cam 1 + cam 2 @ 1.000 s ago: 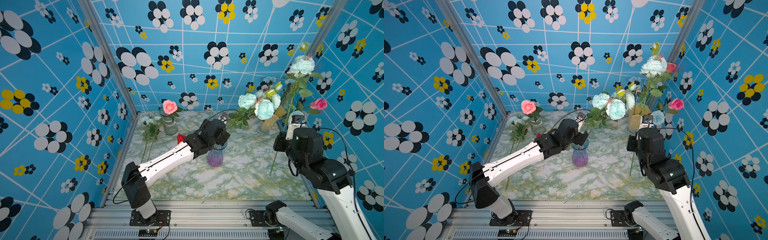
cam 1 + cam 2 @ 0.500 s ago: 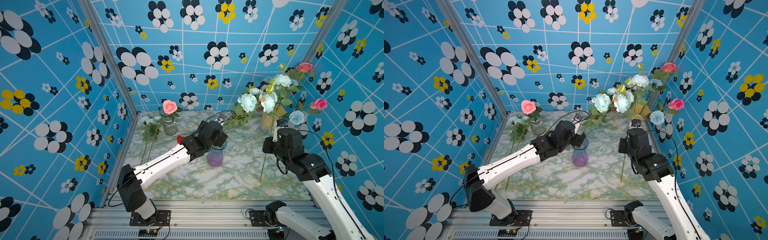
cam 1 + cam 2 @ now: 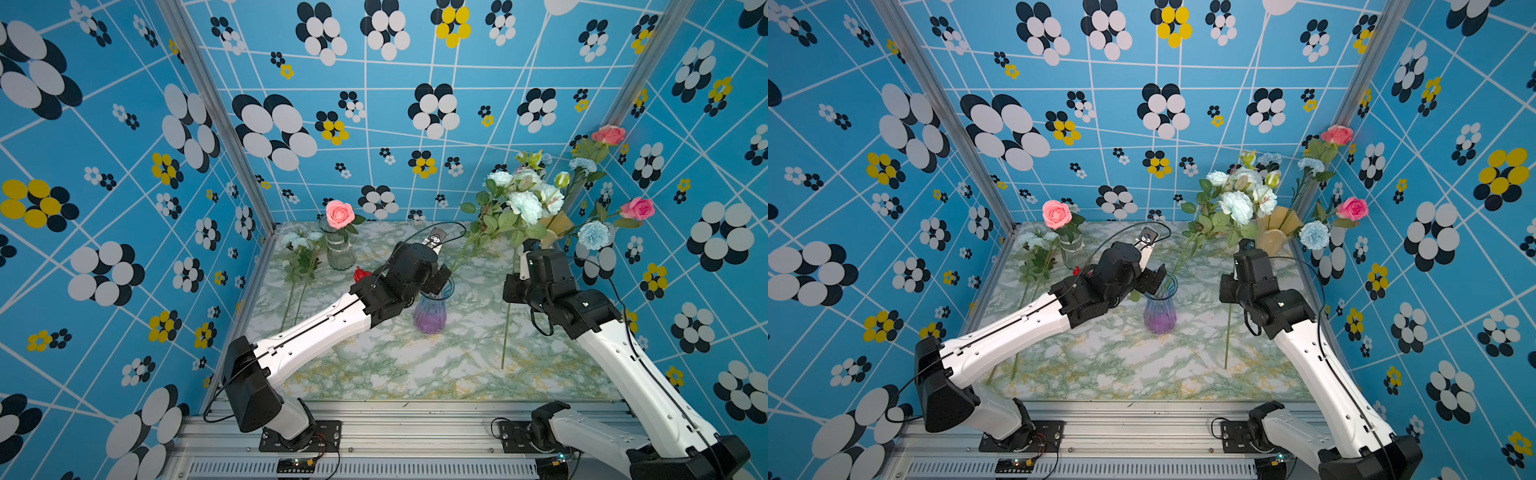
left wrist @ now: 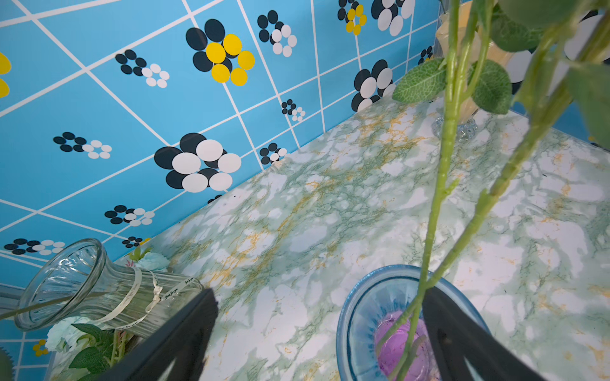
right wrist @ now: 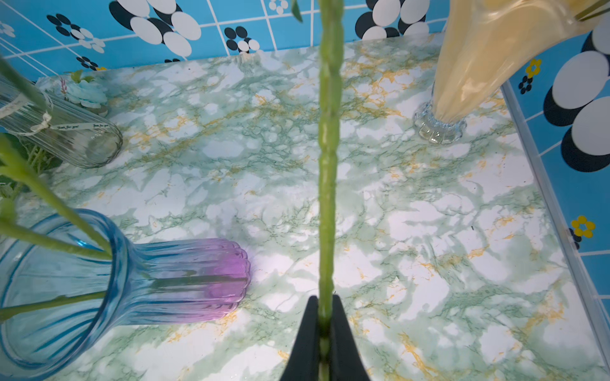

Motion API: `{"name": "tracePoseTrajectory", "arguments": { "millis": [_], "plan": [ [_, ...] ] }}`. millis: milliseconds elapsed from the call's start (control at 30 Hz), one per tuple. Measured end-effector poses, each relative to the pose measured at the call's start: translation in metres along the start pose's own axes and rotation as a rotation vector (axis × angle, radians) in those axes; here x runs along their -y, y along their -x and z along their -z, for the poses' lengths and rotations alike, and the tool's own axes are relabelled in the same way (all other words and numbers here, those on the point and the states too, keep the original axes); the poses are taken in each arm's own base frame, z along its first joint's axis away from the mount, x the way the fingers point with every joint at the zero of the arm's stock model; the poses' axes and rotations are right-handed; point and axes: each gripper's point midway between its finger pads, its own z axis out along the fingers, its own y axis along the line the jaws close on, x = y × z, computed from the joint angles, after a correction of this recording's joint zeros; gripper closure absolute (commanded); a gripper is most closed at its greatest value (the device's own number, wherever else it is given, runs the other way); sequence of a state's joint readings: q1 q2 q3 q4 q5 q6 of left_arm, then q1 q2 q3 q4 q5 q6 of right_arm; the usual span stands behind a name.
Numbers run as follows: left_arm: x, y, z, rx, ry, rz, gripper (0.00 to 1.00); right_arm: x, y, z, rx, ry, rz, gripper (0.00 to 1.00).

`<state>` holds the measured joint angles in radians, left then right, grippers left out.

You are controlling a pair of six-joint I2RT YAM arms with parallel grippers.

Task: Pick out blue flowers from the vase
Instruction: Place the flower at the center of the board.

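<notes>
Pinches a blue flower stem (image 5: 328, 165) tight in the right gripper (image 5: 324, 301), upright, right of the vase (image 3: 430, 316), under pale blooms (image 3: 525, 203) clustered toward the far right corner. Holds two more stems (image 4: 439, 214) in that vase, beside the left gripper (image 4: 318, 297), spread wide astride its rim. Shows further blue flowers (image 3: 301, 242) lying far left on the table (image 3: 415, 365).

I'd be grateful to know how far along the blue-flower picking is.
Done: blue flowers lie on the table by the clear vase. In hand: the right tool is shut on one stem. Left: two stems stand in the blue-purple vase, the open left tool at its rim.
</notes>
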<state>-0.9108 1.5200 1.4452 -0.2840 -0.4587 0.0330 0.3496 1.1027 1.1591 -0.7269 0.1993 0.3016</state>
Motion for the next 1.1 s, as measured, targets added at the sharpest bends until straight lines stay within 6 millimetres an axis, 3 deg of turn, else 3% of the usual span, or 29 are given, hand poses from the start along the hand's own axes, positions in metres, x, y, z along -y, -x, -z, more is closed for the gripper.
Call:
{"name": "tracePoseTrajectory", "arguments": {
  "millis": [467,1100],
  "plan": [
    [0.003,0.017,0.029,0.081,-0.044,0.033,0.0,-0.036,-0.041,-0.064,-0.212,0.131,-0.017,1.0],
    [0.005,0.04,0.076,0.183,-0.161,0.123,0.0,-0.06,-0.086,-0.124,-0.38,0.211,-0.085,1.0]
  ]
}}
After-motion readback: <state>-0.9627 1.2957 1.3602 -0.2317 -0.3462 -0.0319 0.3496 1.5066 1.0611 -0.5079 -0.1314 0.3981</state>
